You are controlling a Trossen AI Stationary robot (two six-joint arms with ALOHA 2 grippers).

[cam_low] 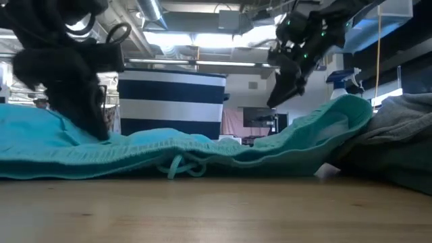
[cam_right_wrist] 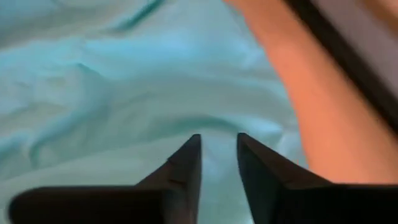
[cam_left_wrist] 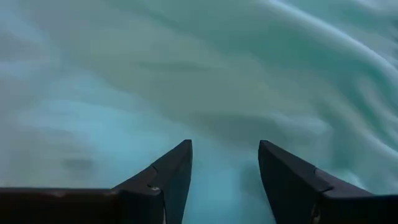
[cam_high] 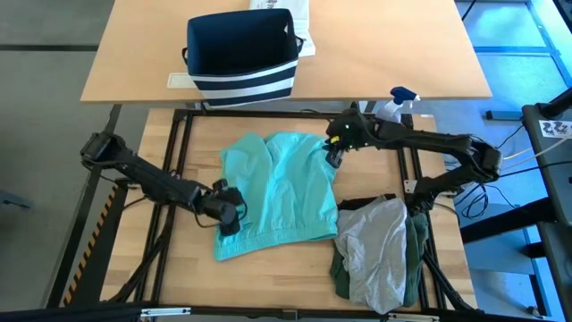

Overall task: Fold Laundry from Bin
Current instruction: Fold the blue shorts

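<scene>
one camera looks straight down over the whole table [cam_high: 268,286]. another sits at tabletop level, facing the bin [cam_low: 172,101]. each wrist camera hangs close above the teal garment [cam_left_wrist: 186,74], which all four views share.

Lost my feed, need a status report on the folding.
Left gripper on the teal garment's left edge, fingers apart. Right gripper above its far right corner. Grey and green laundry heaped beside.

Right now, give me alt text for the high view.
A teal-green garment lies spread on the table, the left pincer at its near-left edge and the right pincer at its far-right corner. Grey and dark green laundry is piled beside it; the striped bin stands behind.
</scene>
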